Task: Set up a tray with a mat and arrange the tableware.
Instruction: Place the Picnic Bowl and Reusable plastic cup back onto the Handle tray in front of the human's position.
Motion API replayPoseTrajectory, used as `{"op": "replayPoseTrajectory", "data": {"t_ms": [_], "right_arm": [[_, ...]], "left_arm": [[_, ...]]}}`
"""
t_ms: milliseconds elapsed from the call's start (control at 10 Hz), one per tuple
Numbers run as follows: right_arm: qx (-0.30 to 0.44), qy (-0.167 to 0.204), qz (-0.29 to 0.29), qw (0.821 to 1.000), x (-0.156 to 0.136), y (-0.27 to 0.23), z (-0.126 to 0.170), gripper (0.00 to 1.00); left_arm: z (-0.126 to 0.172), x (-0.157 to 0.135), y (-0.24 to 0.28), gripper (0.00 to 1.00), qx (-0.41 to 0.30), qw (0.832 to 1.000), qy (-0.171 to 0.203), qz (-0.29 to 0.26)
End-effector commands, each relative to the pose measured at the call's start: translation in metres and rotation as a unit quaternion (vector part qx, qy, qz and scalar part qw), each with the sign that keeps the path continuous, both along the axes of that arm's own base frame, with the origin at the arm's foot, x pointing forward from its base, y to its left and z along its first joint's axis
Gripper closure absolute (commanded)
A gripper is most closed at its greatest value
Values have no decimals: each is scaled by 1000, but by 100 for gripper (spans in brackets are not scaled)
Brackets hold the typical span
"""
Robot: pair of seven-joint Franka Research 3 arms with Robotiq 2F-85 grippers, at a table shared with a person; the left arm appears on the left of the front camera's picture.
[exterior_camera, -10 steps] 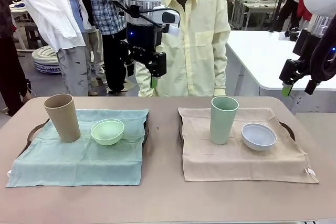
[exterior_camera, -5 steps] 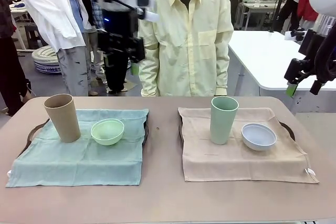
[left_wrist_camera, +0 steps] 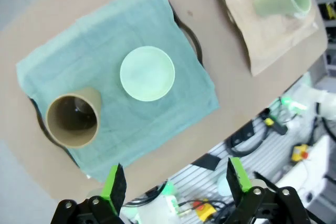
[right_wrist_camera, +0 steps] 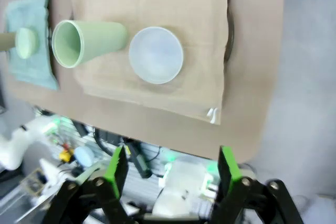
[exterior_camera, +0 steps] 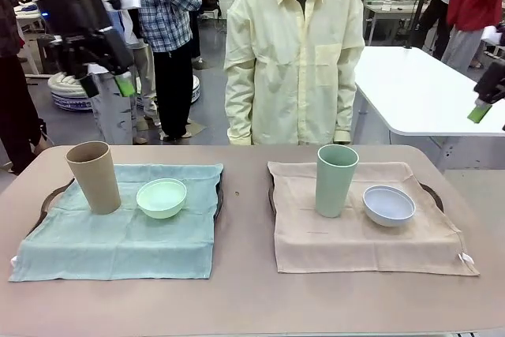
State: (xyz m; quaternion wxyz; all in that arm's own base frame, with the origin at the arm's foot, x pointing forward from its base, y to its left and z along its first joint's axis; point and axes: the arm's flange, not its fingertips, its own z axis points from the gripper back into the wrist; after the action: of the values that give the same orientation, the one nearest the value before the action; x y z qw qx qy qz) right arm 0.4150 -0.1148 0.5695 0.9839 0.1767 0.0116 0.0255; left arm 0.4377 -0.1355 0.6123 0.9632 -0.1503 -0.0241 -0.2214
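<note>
**A:** So where are the grippers? The left gripper (exterior_camera: 106, 84) is up high over the table's left end, fingers spread wide with nothing between them. From its wrist cam the green pads (left_wrist_camera: 114, 186) stand well apart. The right gripper (right_wrist_camera: 170, 174) is also spread, nothing held; out front just a green fingertip pokes in at the right edge.

**B:** Yeah, both hang clear of the table. And the tableware?

**A:** Left side: tan tumbler (exterior_camera: 93, 177) upright on the teal mat (exterior_camera: 118, 238), mint bowl (exterior_camera: 162, 197) just beside it. Dark tray (exterior_camera: 50, 195) rim peeks out from under the mat.

**B:** Right side matches: sage green tumbler (exterior_camera: 336, 179) standing on the beige mat (exterior_camera: 363, 234), pale blue-white bowl (exterior_camera: 389, 204) just next to it, another tray handle (exterior_camera: 432, 192) showing past the cloth.

**A:** A person in a pale yellow shirt (exterior_camera: 293, 61) stands at the far edge, arms down.
</note>
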Motion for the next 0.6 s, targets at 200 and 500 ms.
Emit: {"op": "replayPoseTrajectory", "data": {"t_ms": [200,500], "right_arm": [[124,24,-56,990,-3,-69,-9,11],[156,27,-97,983,-12,-110,-26,11]], "left_arm": [[-35,-16,103,0,-133,988,-22,80],[-55,-33,176,0,-229,963,-47,134]]}}
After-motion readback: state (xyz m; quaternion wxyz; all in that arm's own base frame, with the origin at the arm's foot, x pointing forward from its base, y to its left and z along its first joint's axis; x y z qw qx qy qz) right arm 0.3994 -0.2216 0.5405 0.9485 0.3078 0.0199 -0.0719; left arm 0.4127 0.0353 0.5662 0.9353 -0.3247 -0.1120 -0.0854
